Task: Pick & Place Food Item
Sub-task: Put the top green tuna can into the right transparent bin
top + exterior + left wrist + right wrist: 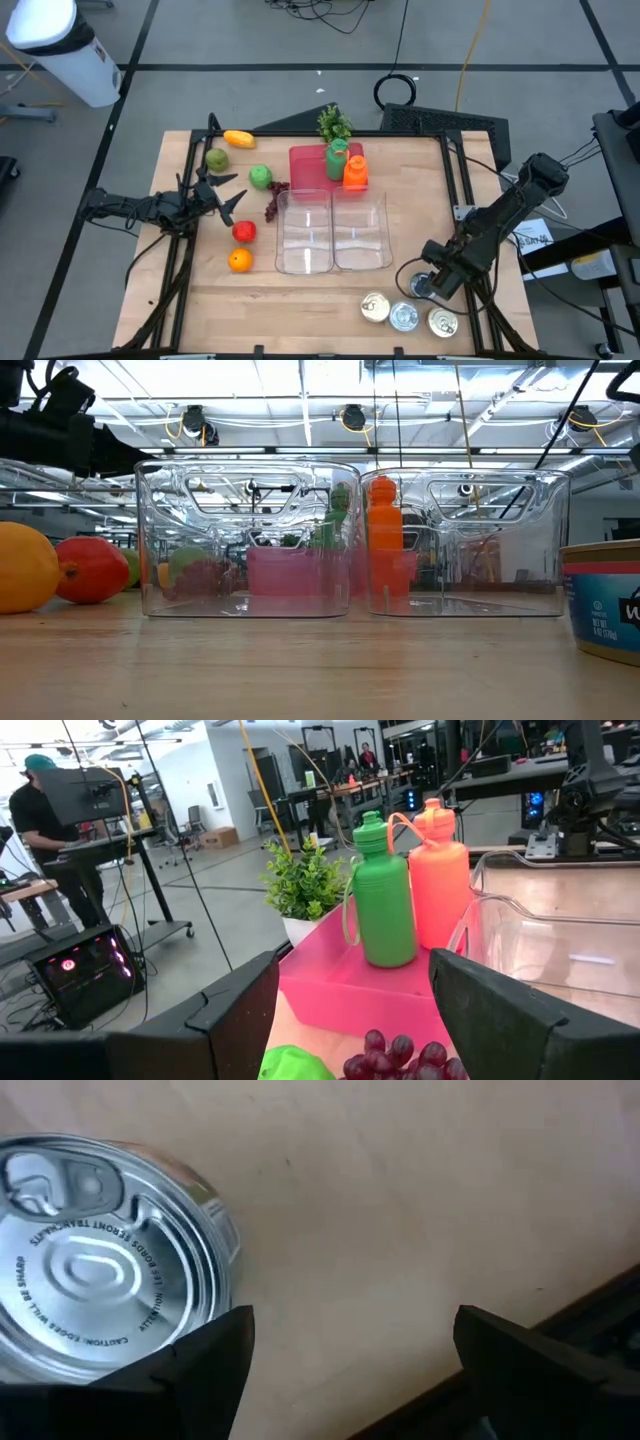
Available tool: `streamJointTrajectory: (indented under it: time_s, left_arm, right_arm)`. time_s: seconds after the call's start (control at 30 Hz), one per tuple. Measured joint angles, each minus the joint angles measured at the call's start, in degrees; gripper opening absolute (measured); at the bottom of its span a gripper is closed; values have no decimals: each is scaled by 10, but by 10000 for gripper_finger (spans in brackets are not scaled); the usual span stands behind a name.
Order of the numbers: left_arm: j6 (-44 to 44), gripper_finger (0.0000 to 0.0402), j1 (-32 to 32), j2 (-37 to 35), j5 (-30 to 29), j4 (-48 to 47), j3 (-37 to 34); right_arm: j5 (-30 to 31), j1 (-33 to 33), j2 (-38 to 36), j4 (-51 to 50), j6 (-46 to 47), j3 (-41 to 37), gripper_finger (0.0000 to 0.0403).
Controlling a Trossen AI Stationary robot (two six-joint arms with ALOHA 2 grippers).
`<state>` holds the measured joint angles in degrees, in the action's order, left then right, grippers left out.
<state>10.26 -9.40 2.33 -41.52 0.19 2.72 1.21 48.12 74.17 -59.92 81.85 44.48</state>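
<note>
The food is all out on the wooden table (300, 310), none of it yet in a container. Left of the two clear bins (332, 232) lie an orange (239, 261), a red apple (244, 232), a green apple (260, 177), a bunch of dark grapes (275, 196), a second greenish fruit (217, 159) and a yellow-orange pepper (238, 139). Three tins (405, 315) stand in a row near the front edge, to the right. Both bins look empty from above and from table height, so the placing part has not begun — as far as can be judged, the task is at its very start.

The left gripper (222, 195) hovers just beside the fruit, between the greenish fruit and the red apple, its jaws spread and holding nothing; its wrist camera looks past the grapes and green apple toward a pink tray (340, 990) that carries a green bottle (383, 890) and an orange bottle (437, 875), with a small potted plant (303, 885) behind. The right gripper (428, 285) hangs low over the table just behind the row of tins, jaws likewise parted and empty — one tin's lid fills part of its wrist view.

What is left is the whole job: grasp an item, carry it over, release it in a bin. Which arm goes first cannot be told.
</note>
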Motion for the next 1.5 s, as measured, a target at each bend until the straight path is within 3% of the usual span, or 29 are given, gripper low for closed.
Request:
streamJointTrajectory:
  time_s: [0.37,0.53,0.87,1.2,1.5]
  left_arm:
    - [0,273,0,0,0,0,0]
    - [0,273,0,0,0,0,0]
    - [0,273,0,0,0,0,0]
    - [0,273,0,0,0,0,0]
    - [0,273,0,0,0,0,0]
  right_arm:
    - [36,0,-18,70,-31,16,322]
    - [65,-1,-2,5,-36,16,322]
    - [32,-23,-4,-17,-37,2,322]
    - [57,-23,-36,70,-83,9,322]
    - [66,-24,-21,66,-90,-29,322]
